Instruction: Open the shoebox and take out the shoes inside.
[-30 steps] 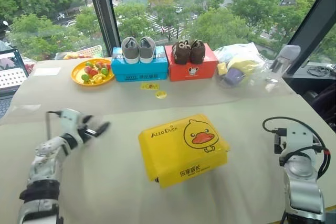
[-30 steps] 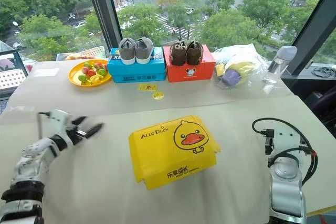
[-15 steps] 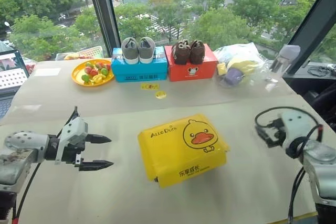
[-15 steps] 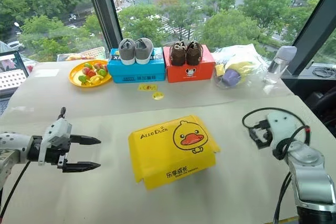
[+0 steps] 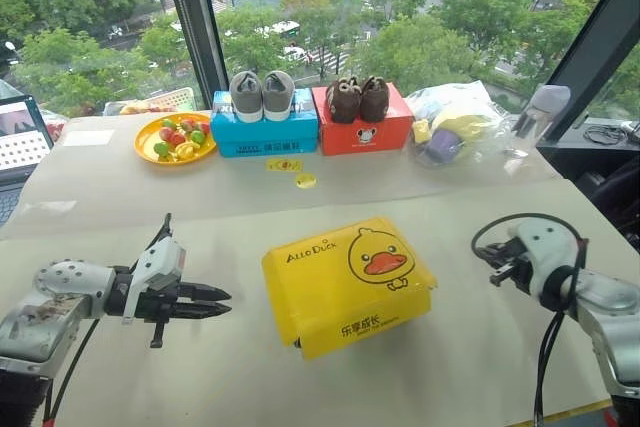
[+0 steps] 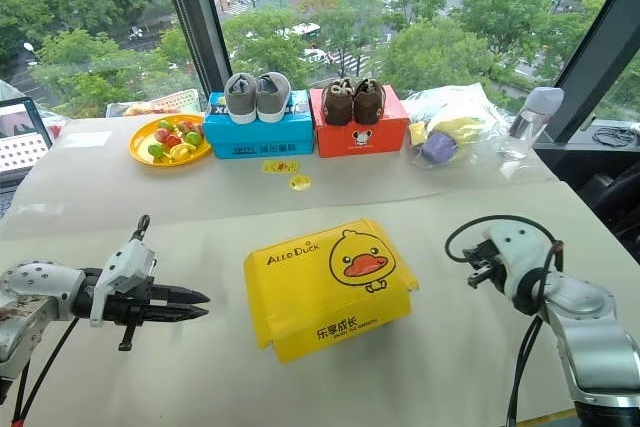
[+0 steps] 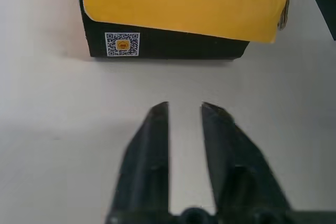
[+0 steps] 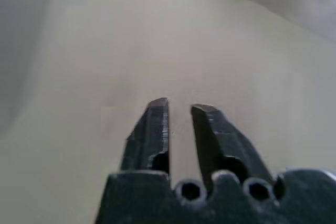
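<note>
Shoebox (image 5: 348, 283) lid down, mid-table.
My left gripper (image 5: 222, 302) and right gripper (image 8: 179, 107) are nearly closed, empty; left wrist view shows its QR label (image 7: 122, 44).

A high-rise test room is suggested — a covered table (image 5: 120, 187) is set against tall windows (image 5: 100, 27) above treetops, with a laptop (image 5: 20, 142) at its edge.

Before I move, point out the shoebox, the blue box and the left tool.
shoebox (image 5: 345, 282), left eye view, middle of the yellow lid.
blue box (image 5: 265, 133), left eye view, front face.
left tool (image 5: 222, 302), left eye view, between the fingertips.
</note>
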